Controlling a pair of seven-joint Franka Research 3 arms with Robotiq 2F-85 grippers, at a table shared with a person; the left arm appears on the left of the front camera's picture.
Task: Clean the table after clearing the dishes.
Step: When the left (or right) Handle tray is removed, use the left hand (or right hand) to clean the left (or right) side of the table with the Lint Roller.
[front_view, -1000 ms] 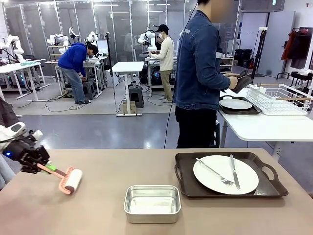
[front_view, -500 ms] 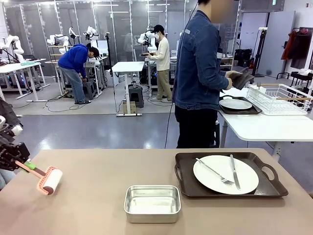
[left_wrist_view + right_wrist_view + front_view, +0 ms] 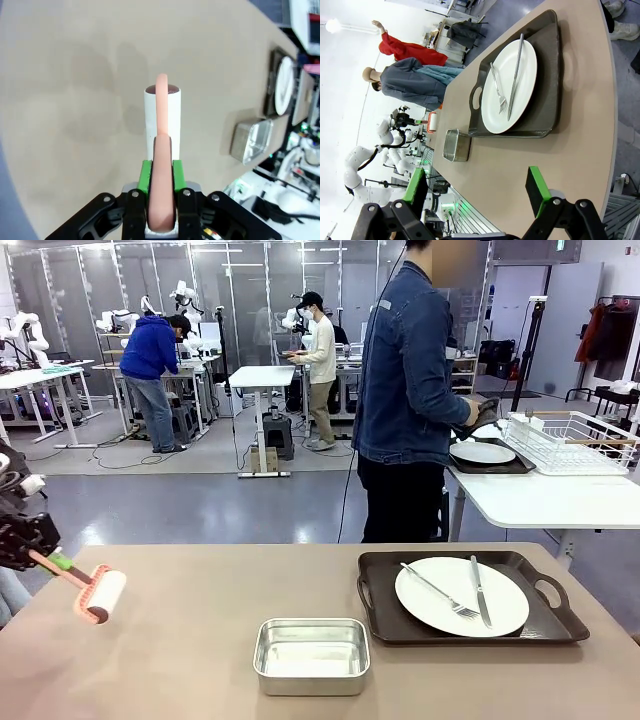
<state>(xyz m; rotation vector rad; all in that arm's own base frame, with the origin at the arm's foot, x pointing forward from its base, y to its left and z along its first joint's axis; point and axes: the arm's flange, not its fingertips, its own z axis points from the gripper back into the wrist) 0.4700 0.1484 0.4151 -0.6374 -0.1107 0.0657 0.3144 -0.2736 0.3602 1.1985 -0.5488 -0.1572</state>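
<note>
In the front view the table bears a tray with a plate at 4 o'clock. At 9 o'clock the left gripper clamps a roller, and its wrist view shows green pads squeezing the pink handle. The right gripper stands apart.

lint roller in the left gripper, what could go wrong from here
The lint roller, clamped in the left gripper, is close to the left edge of the table, so an outward stroke might run off it. The steel pan and the tray with its plate sit on the table; rolling right could bump them.
</note>
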